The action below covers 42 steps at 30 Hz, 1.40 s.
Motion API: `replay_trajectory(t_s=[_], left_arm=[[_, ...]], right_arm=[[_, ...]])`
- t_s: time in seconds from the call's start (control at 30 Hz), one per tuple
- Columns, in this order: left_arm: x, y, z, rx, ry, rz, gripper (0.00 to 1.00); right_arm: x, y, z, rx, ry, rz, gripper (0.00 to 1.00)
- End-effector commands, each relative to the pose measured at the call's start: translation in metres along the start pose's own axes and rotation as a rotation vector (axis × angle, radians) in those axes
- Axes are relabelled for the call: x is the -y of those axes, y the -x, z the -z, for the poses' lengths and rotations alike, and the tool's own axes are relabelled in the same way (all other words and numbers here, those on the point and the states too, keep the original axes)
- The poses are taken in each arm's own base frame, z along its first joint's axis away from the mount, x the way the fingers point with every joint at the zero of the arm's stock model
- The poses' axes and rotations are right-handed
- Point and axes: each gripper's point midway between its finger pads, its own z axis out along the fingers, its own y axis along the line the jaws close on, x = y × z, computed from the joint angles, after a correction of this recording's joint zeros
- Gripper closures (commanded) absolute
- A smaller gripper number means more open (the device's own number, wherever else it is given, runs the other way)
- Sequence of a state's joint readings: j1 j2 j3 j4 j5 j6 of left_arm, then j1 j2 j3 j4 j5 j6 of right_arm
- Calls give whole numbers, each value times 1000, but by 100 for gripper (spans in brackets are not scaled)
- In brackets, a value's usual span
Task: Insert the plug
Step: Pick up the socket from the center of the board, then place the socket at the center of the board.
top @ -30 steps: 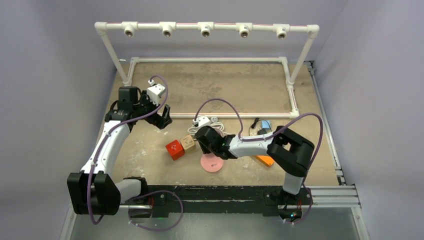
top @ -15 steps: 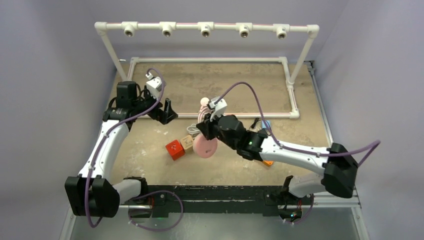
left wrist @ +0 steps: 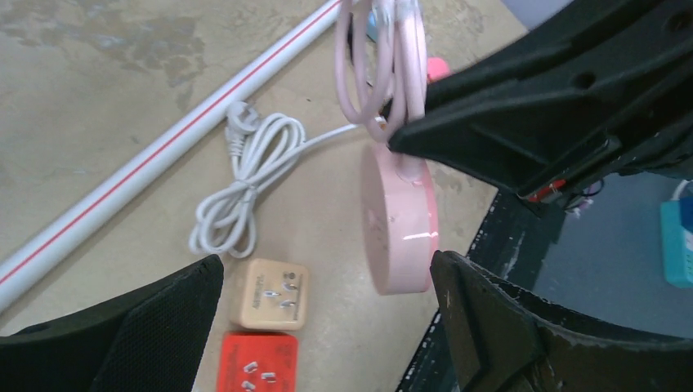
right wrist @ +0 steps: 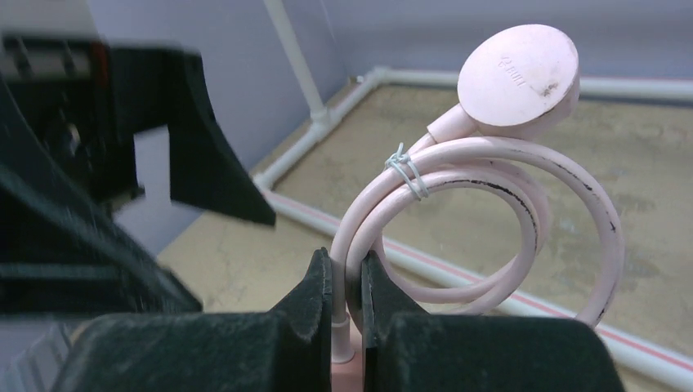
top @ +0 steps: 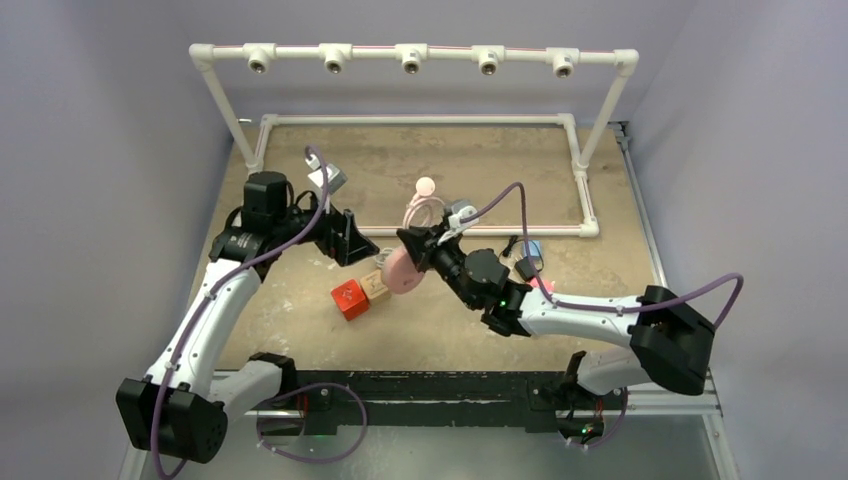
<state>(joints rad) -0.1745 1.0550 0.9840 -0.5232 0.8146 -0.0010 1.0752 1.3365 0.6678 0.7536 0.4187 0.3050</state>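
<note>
EDITOR: What does the right tool (right wrist: pixel 347 282) have?

PHOTOGRAPHER: Its fingers are pressed on the pink cord just where it leaves the pink socket disc (left wrist: pixel 400 216). The disc hangs on edge in the air, off the desk (top: pixel 450 165).

EDITOR: And the plug?

PHOTOGRAPHER: The round plug (right wrist: pixel 517 75) rides at the top of the cord coil (right wrist: pixel 482 220), above the disc and bound to the coil by a wire twist. Disc, coil and plug stand in roughly one upright line.

EDITOR: The other arm?

PHOTOGRAPHER: The left tool (top: pixel 348 238), fingers spread wide around nothing, hangs just left of the disc. It is the free one. As I read it, the plug lies above and beyond it, so it must rise to reach.

EDITOR: Room to work?

PHOTOGRAPHER: Below the disc a beige cube (left wrist: pixel 268 294) and a red cube (left wrist: pixel 260 365) sit side by side on gritty board. Beyond the disc, a white cable (left wrist: pixel 241 192) lies beside the white pipe (left wrist: pixel 163 151).
</note>
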Motion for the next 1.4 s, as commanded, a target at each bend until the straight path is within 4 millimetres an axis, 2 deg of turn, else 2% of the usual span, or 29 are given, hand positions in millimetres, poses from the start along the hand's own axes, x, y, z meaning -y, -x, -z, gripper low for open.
replay_trajectory(t_s=[0.0,0.17,0.33,0.4,0.53,0.6,0.67,0.77,0.8,0.83,0.9,1.0,1.07,1.17,1.27,1.37], left_arm=[[29,0,-2,16,-77,58,1],[30,-14,-12,-10,-60,63,1],[27,1,-15,56,-40,16,1],[29,9,-14,100,-50,-28,14],[30,17,-15,142,-54,-104,50],[31,18,-14,148,-54,-132,64],[34,19,-14,156,-57,-168,75],[37,14,-13,146,-66,-215,83],[37,11,-13,139,-65,-241,88],[34,9,-12,130,-53,-272,93],[30,2,-10,105,-35,-336,100],[22,-10,-6,63,-3,-458,100],[17,-20,-3,32,15,-550,100],[10,-37,-2,-22,25,-679,100],[7,-56,-3,-76,14,-776,100],[12,-70,-7,-113,-18,-851,100]], right_arm=[[-20,131,-12,421,-13,-113,100],[-29,148,-19,477,-5,-148,100],[-37,144,-19,462,23,-180,100],[-39,139,-18,444,32,-194,100],[-40,130,-13,415,43,-218,100],[-39,125,-11,400,48,-233,100],[-40,121,-10,384,58,-245,100],[-44,112,-8,339,84,-252,100],[-46,107,-5,306,94,-247,100],[-46,103,-3,285,103,-250,97],[-41,93,7,217,92,-251,79],[-43,70,29,57,126,-259,47],[-40,60,47,-38,134,-239,33],[-35,51,73,-147,143,-210,24],[-28,46,99,-232,138,-208,20],[-16,46,118,-273,93,-216,19]])
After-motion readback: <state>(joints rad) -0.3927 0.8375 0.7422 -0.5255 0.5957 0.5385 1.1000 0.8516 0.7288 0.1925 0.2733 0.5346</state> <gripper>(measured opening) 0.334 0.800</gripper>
